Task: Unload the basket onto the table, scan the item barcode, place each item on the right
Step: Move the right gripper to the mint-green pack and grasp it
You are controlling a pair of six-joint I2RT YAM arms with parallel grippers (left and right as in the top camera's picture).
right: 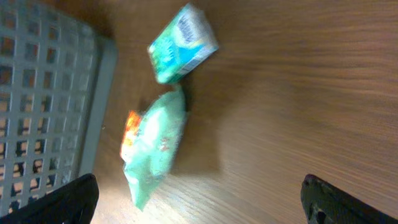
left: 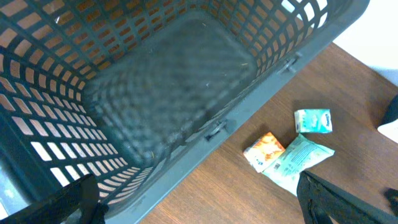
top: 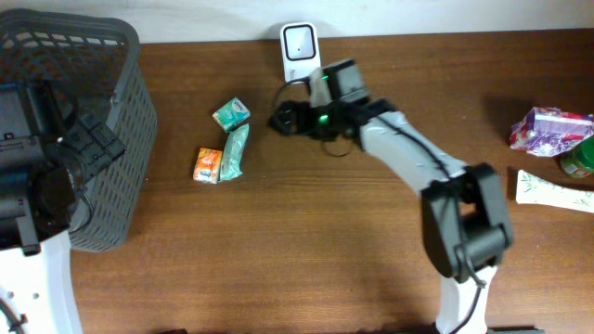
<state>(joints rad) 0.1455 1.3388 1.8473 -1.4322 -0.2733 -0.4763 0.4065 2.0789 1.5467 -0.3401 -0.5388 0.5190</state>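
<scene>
A white barcode scanner [top: 299, 48] stands at the table's back edge. Three items lie left of it: a small green box [top: 231, 113] [right: 182, 45], a pale green pouch [top: 235, 151] [right: 155, 146] and an orange packet [top: 207, 165] [right: 130, 130] tucked against the pouch. My right gripper [top: 286, 119] [right: 199, 202] hovers just right of the green box and is open, with only bare table between its fingers. My left gripper [left: 199, 202] is open above the basket's rim and holds nothing.
A dark grey mesh basket [top: 125, 139] [left: 249, 99] fills the left side, with my left arm over it. At the far right lie a purple-pink package [top: 549, 128], a green can [top: 580, 158] and a white tube [top: 555, 190].
</scene>
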